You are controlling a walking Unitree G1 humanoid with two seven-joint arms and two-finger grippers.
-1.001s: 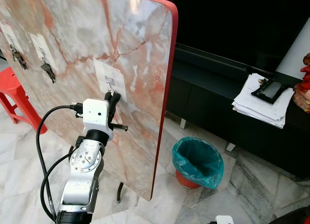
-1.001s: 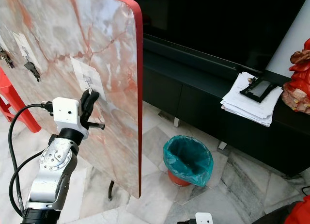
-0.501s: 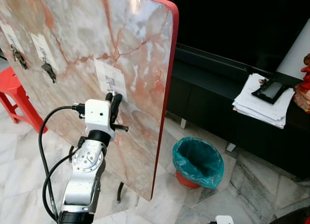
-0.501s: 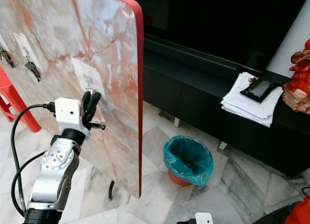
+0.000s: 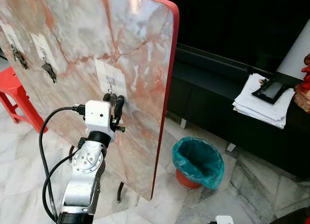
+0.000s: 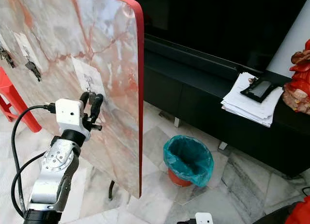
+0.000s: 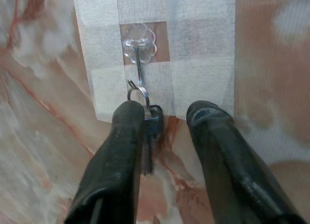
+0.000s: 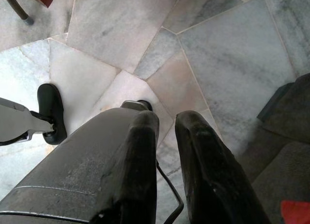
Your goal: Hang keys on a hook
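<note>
Partly, left gripper (image 7: 167, 115) hides hooked keys (image 7: 151, 132).

Even, soft daylight fills the head views, and both are sharp with no motion blur. A pale sheen of glare washes the upper part of the upright pink-veined marble slab with a red edge (image 5: 131, 64). The dark cabinet recess (image 5: 242, 20) behind it stays nearly black. The left wrist view is bright and flat, its near black fingers (image 7: 121, 166) slightly soft. The grey marble-tiled floor (image 8: 232, 49) is evenly lit.
</note>
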